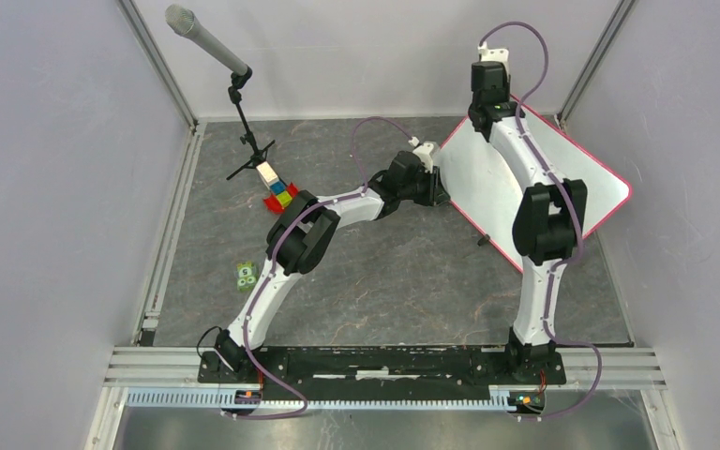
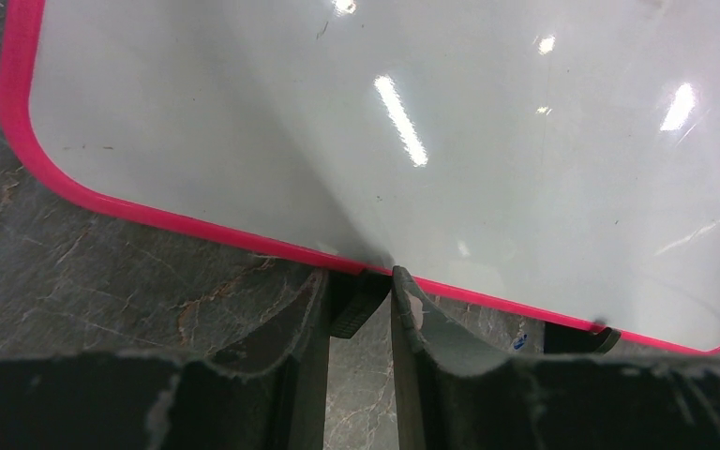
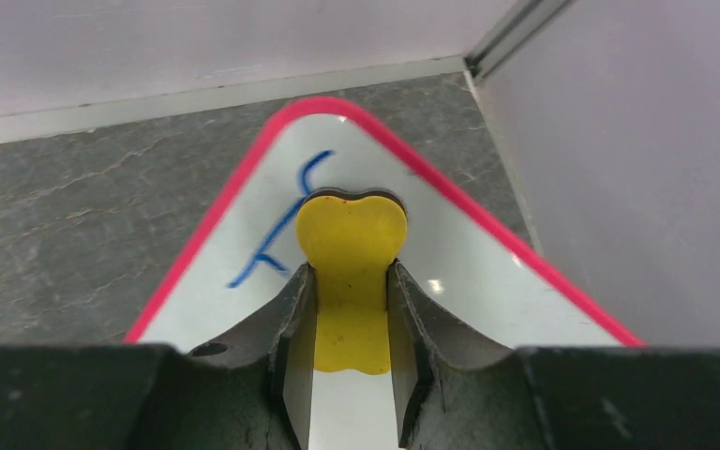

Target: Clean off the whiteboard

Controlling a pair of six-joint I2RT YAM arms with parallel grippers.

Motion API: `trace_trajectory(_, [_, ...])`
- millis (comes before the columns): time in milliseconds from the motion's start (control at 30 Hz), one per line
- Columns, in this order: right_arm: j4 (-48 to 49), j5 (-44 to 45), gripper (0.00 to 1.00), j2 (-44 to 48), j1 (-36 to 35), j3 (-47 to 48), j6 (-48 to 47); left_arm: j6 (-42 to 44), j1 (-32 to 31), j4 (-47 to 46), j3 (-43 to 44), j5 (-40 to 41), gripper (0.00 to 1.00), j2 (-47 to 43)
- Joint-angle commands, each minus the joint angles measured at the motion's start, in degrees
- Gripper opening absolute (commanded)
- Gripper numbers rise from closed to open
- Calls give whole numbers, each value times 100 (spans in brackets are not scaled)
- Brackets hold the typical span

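The whiteboard (image 1: 473, 183) is white with a pink-red frame and lies tilted at the back right of the table. My left gripper (image 1: 439, 183) is at its left edge. In the left wrist view the fingers (image 2: 361, 281) close round a small black foot (image 2: 356, 305) under the frame of the whiteboard (image 2: 431, 122). My right gripper (image 1: 499, 120) is over the board's far corner. It (image 3: 352, 281) is shut on a yellow eraser (image 3: 352, 234) that rests on the whiteboard (image 3: 469, 253), covering part of the blue handwriting (image 3: 286, 225).
A microphone on a stand (image 1: 208, 42) leans at the back left. Coloured blocks (image 1: 279, 194) lie beside the left arm, and a small green block (image 1: 246, 274) lies nearer. Walls close the back and both sides. A second black foot (image 2: 577, 337) shows under the frame.
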State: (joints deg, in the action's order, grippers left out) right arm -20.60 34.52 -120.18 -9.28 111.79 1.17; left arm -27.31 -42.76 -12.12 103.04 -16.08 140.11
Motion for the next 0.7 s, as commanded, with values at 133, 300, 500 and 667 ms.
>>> trace_trajectory(133, [-346, -426, 34, -509, -285, 659, -68, -52, -136, 43, 238, -28, 24, 197])
trace_trajectory(300, [-437, -23, 34, -415, -259, 797, -259, -44, -132, 43, 225, -19, 24, 193])
trace_trajectory(500, [-436, 78, 34, -44, 127, 704, -144, -42, -142, 39, 225, -21, 24, 196])
trace_trajectory(667, [-488, 79, 34, -112, 164, 805, -291, -31, -142, 42, 225, -23, 23, 193])
